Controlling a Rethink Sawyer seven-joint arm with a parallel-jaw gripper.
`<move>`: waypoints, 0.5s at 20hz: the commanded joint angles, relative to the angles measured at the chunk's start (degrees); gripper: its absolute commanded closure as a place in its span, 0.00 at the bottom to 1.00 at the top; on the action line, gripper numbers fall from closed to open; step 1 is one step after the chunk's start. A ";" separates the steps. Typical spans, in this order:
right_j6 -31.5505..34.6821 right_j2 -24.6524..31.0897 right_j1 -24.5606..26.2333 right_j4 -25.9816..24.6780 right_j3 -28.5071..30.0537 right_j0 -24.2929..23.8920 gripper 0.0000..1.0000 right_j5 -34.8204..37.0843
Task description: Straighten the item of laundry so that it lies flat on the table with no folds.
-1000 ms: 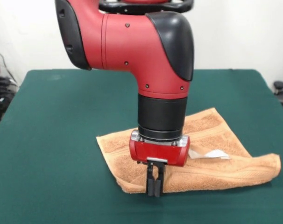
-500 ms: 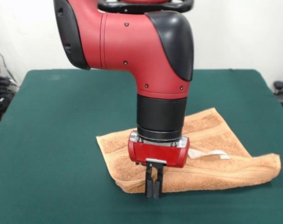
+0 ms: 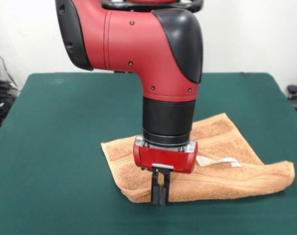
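The gripper is seen with fingers pressed together on the near folded edge of the towel, which lies doubled over on the green surface.

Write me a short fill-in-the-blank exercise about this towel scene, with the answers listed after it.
1. The small orange-tan terry towel lies on a tabletop covered in dark ____ cloth.
2. The towel is not flat: its near edge is ____ over.
3. The red and black arm's gripper stands at the towel's ____ edge.
4. A small ____ label shows on the towel.

Missing words: green; folded; near; white
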 commanded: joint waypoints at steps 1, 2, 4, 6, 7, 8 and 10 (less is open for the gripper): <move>-2.86 4.89 -6.09 1.13 4.38 -1.17 1.00 10.96; -3.04 5.06 -6.86 1.20 4.80 -1.40 1.00 11.53; -3.45 5.39 -8.16 1.25 5.43 -1.84 1.00 12.59; -4.00 5.77 -9.09 1.23 5.59 -2.26 1.00 13.86; -4.12 5.87 -9.60 1.21 5.78 -2.39 1.00 14.43; -4.22 5.95 -10.00 1.15 5.85 -2.50 1.00 14.91; -4.25 6.30 -10.40 1.03 6.01 -2.81 1.00 15.36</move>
